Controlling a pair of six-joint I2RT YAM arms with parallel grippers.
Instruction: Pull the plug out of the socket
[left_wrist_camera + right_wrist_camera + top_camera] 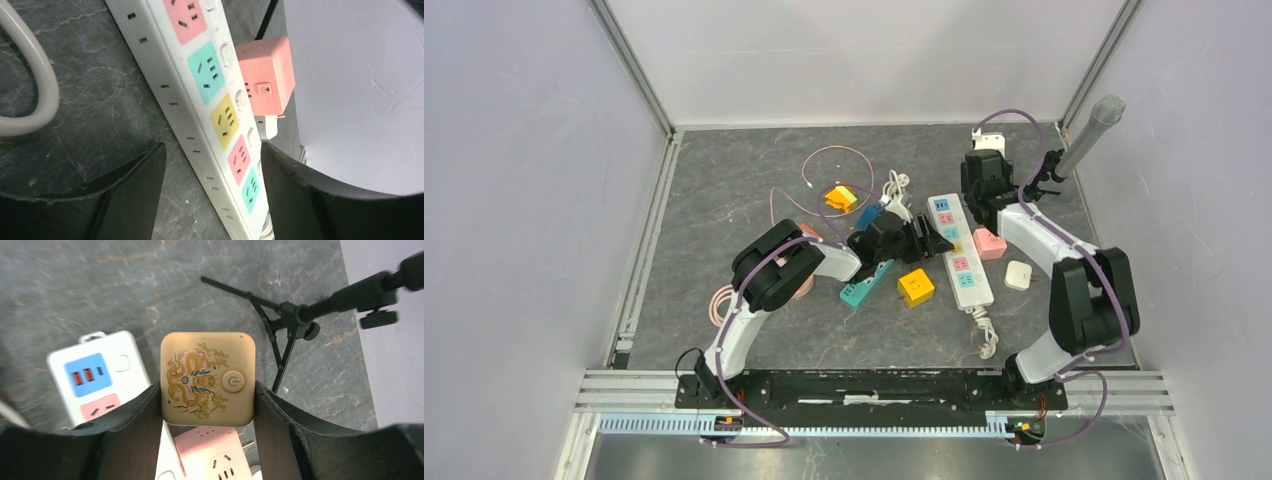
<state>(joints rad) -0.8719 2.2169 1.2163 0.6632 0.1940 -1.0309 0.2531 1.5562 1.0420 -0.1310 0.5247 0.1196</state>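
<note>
Top view: the strip [960,250] lies on the counter [724,200] with its long axis running from 11 to 5 o'clock. The left end effector [936,240] is at its 9 o'clock flank. The right end effector [984,195] is by its 1 o'clock end.

Left wrist: the left end effector [212,147] is spread, one finger on each side of the strip.

Right wrist: the right end effector [207,385] pinches the gold plug [207,379], and the strip's blue end is at the plug's 9 o'clock. The prongs are no longer seated. The right arm has pulled the plug off and holds it in the air, clear of the strip.
</note>
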